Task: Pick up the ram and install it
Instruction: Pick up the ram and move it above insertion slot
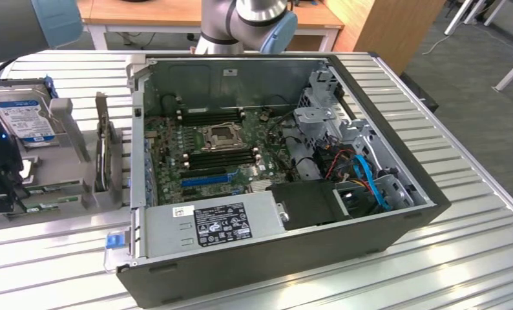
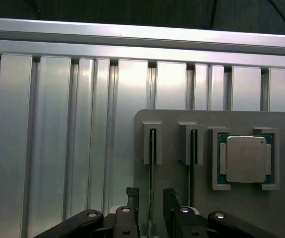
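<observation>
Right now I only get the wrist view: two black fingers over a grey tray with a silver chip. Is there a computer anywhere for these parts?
Observer: Yes. An open computer case lies on the slatted table, in the middle of the exterior view.
Operator: Is there a board inside it?
Observer: Yes, a green motherboard. Its long black memory slots run on both sides of the processor socket.
Operator: Anything else out there?
Observer: A hard drive with a blue and white label lies flat at the exterior view's left.
</observation>
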You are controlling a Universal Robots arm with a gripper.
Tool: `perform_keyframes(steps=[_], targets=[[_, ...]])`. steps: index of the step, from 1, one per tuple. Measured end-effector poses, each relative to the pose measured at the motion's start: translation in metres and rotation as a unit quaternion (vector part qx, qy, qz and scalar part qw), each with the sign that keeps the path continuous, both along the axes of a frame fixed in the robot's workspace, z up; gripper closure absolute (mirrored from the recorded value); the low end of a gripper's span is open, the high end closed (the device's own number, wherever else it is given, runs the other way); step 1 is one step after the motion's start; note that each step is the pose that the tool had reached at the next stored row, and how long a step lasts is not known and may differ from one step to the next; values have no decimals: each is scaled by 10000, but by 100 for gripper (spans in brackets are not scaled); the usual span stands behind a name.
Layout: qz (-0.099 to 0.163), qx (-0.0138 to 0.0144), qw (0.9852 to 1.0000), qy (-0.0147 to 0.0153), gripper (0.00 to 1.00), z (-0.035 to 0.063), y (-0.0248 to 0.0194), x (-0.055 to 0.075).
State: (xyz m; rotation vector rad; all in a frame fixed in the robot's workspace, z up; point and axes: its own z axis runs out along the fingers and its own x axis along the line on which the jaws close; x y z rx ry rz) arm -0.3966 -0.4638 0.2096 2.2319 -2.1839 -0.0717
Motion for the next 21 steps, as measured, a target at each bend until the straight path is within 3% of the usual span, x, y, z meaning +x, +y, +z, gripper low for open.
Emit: perform_keyframes(steps=[16, 21], targets=[[-1, -1, 10000, 7, 67, -3, -27, 246], [-1, -1, 10000, 7, 67, -4, -29, 266]])
